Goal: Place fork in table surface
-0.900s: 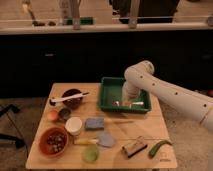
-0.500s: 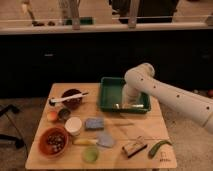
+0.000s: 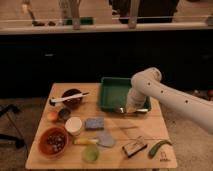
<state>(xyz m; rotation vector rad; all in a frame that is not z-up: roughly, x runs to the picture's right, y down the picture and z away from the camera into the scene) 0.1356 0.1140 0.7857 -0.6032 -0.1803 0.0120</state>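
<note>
Focus on fork (image 3: 123, 109): seems to be that pale sliver up in the gripper's grip, over the green tray's front wall. Gripper is shut, holding it. Reads as light, stiff and thin, probably metal or hard plastic, so slick and prone to pivot or slip out of a pinch. Best taken across the handle near mid-length, not at the tines, to keep it level. Not fragile; should survive a short drop, though likely to clatter or bounce on bare table (image 3: 152, 127). Needs a low release on open wood nearer the camera than the tray. No brand or label readable; small dark mark (image 3: 162, 161) at the table's front right corner, too small to make out.
</note>
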